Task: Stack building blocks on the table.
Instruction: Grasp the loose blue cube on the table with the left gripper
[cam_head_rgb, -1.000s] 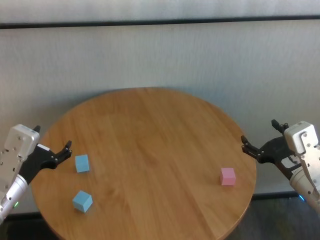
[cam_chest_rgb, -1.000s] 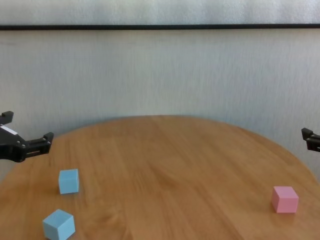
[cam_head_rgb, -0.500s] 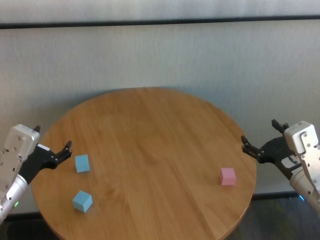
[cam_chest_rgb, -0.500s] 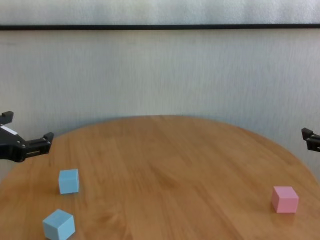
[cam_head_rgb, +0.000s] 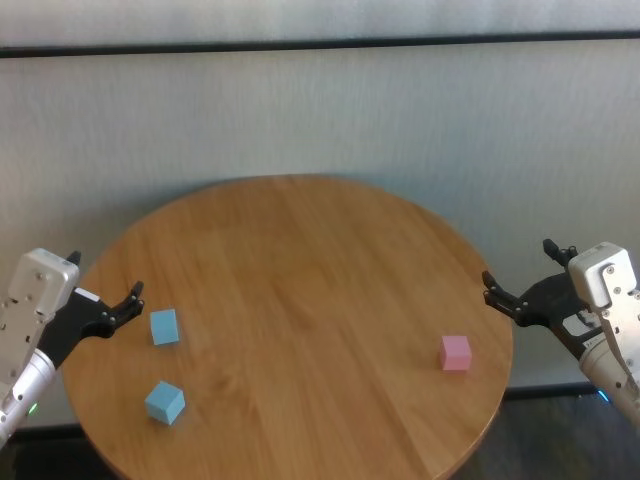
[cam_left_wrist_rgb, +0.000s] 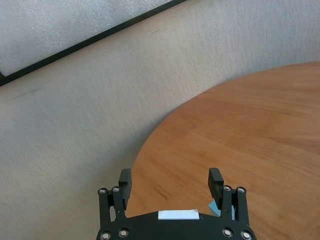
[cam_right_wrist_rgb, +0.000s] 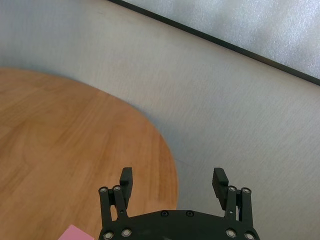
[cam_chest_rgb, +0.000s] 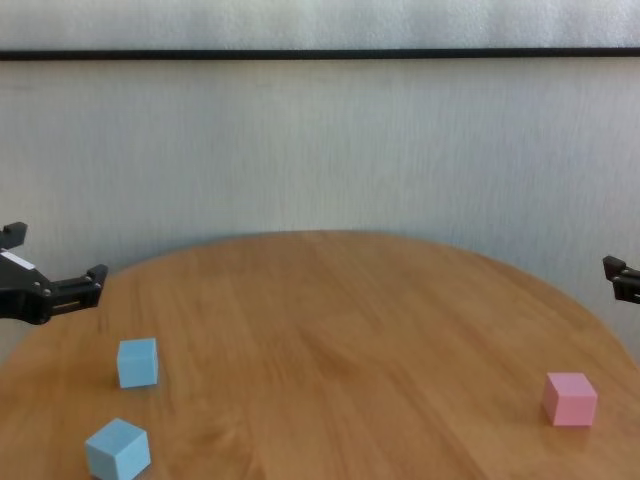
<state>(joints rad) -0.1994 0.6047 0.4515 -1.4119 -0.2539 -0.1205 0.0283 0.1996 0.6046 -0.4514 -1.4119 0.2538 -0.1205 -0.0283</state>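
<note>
Two light blue cubes sit apart at the left of the round wooden table (cam_head_rgb: 300, 270): one farther back (cam_head_rgb: 164, 326) (cam_chest_rgb: 137, 362), one nearer the front edge (cam_head_rgb: 164, 402) (cam_chest_rgb: 117, 449). A pink cube (cam_head_rgb: 455, 352) (cam_chest_rgb: 570, 398) sits alone at the right. My left gripper (cam_head_rgb: 103, 290) (cam_left_wrist_rgb: 171, 180) is open and empty, hovering over the table's left edge just left of the farther blue cube. My right gripper (cam_head_rgb: 522, 277) (cam_right_wrist_rgb: 172, 180) is open and empty beyond the table's right edge, above and right of the pink cube, whose corner shows in the right wrist view (cam_right_wrist_rgb: 75, 233).
A pale wall (cam_head_rgb: 320, 120) with a dark horizontal strip stands behind the table. The table's wide middle (cam_chest_rgb: 340, 340) holds nothing.
</note>
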